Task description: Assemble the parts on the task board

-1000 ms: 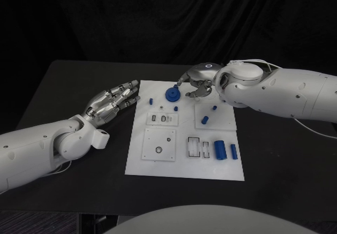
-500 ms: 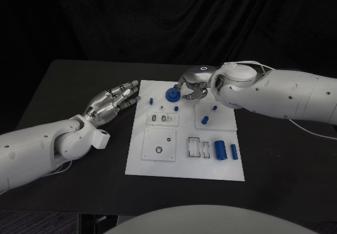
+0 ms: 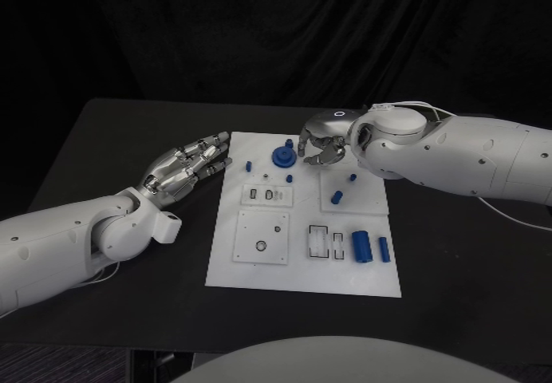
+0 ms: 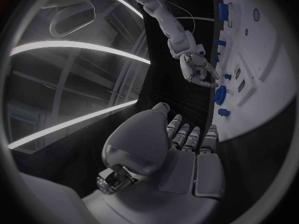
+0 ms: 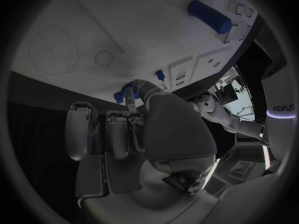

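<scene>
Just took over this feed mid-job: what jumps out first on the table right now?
The right hand hovers at the far end of the white task board, beside the round blue gear-like part; whether it touches the part is unclear. The left hand lies with fingers apart just off the board's left edge, holding nothing. Near the board's front right, two blue cylinders lie side by side.

left robot hand [image 3: 184, 167]: flat, fingers extended | right robot hand [image 3: 325, 146]: fingers curled, empty
</scene>
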